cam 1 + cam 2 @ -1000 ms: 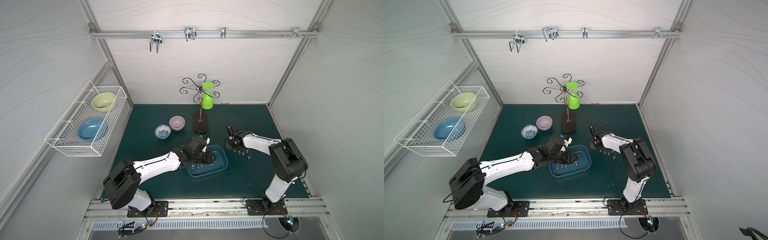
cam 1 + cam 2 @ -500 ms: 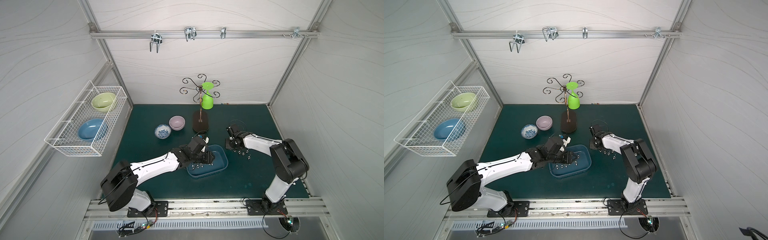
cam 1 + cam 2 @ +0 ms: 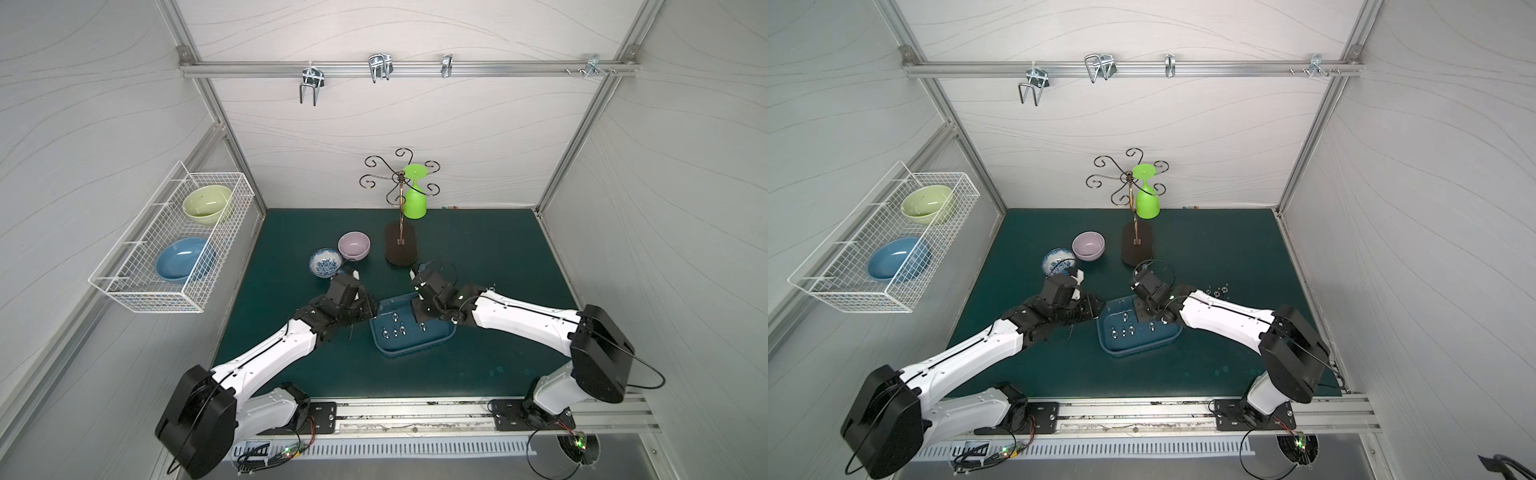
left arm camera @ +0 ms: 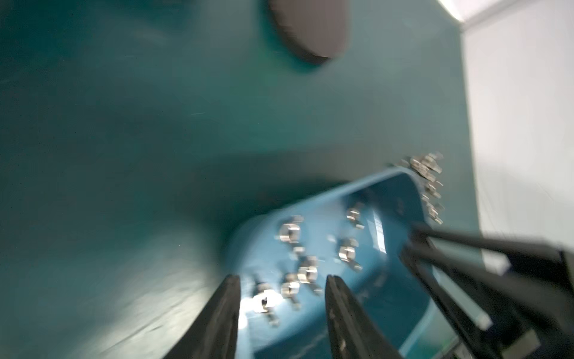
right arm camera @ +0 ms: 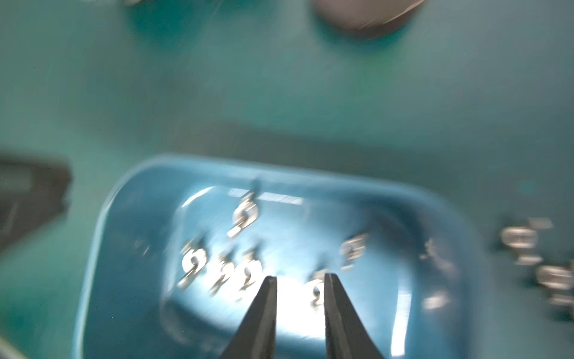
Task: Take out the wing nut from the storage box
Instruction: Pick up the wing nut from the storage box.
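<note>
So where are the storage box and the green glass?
storage box (image 3: 433, 335): in a top view, on its bare floor.
green glass (image 3: 414, 206): in a top view, on its cup.

Wire basket (image 3: 149, 297) holds green bowl (image 3: 208, 205) and blue bowl (image 3: 185, 258); pink bowl (image 3: 353, 246) sits beside patterned bowl (image 3: 325, 262).

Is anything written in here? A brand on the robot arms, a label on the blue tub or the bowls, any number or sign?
No readable text in any view.
Storage box, left arm, right arm: no lettering visible.
Patterned bowl: blue decoration only, no words.
What looks like a black-and-white tag by the front cables: too small to read.
</note>
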{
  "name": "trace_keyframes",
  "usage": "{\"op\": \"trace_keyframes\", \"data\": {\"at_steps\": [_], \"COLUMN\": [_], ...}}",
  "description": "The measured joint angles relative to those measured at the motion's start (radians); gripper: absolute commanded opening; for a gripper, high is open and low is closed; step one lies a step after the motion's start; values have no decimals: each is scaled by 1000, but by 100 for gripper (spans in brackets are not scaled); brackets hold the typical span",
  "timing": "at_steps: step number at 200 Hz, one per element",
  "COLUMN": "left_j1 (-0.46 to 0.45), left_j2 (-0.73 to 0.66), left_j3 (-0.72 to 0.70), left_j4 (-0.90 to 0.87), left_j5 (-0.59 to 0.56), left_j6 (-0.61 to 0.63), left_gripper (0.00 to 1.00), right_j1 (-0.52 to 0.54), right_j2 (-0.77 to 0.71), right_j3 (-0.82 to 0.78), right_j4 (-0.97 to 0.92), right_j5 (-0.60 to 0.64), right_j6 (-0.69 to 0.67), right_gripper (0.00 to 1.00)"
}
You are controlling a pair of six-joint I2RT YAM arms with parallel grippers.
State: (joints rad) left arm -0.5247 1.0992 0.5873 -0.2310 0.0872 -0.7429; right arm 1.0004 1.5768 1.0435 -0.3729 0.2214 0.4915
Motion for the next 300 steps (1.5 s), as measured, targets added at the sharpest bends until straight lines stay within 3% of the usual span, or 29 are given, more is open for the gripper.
{"op": "trace_keyframes", "data": {"at_steps": [60, 159, 255, 300], "left_j1": [21, 21, 22, 22], "left_j2": [-134, -100, -75, -69], "left_j3": [-75, -83, -83, -84], "left_j4": [-53, -47, -23, -23], "left_j5": [-6, 5, 11, 18], "left_j6": [-45, -47, -46, -46], "left_gripper": [50, 51, 50, 50], "right_j1": [27, 21, 21, 20], "right_j2": [177, 343, 360, 351], "right_j3": [79, 226, 240, 203], "right_j4": [53, 52, 23, 47], "right_j5": [-67, -70, -37, -54], "right_j6": [36, 37, 27, -12], "right_gripper": [37, 35, 33, 36]}}
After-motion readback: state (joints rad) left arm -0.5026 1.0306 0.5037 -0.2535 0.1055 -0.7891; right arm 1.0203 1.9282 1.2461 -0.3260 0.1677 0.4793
